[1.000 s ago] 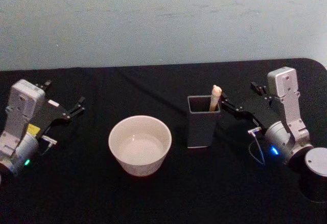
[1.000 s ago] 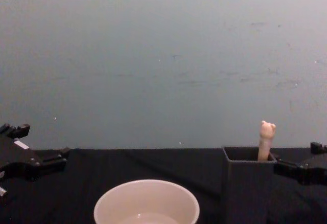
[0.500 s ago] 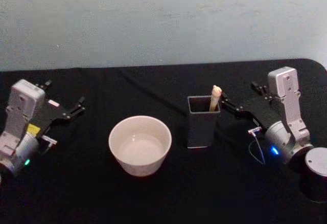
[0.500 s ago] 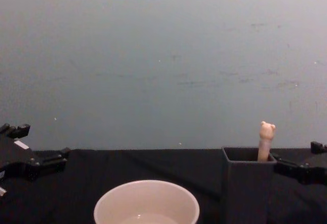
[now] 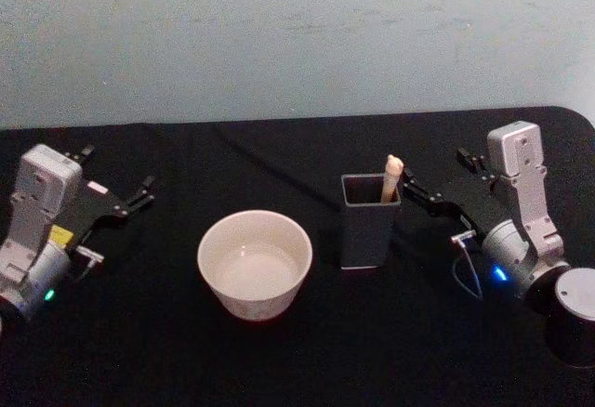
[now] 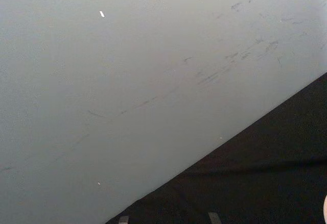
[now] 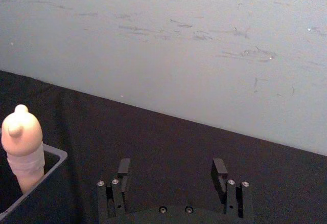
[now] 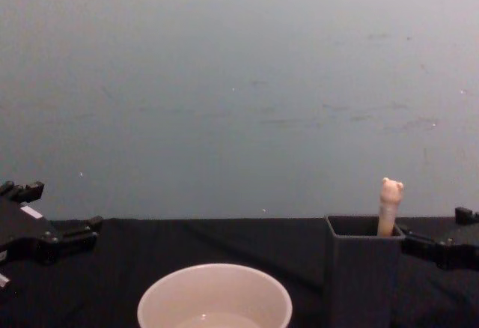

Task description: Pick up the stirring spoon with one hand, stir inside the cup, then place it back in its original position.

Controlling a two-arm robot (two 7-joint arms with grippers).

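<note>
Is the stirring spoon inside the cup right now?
No, the stirring spoon stands in the dark holder, beside the cup.

Stirring spoon (image 5: 391, 177) upright in holder (image 5: 369, 223); cup (image 5: 255, 264) beside.

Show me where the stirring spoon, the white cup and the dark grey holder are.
stirring spoon (image 5: 391, 177), head view, on the cream handle sticking out of the holder.
cup (image 5: 216, 240), head view, on its left rim.
dark grey holder (image 5: 364, 238), head view, on its front wall.
</note>
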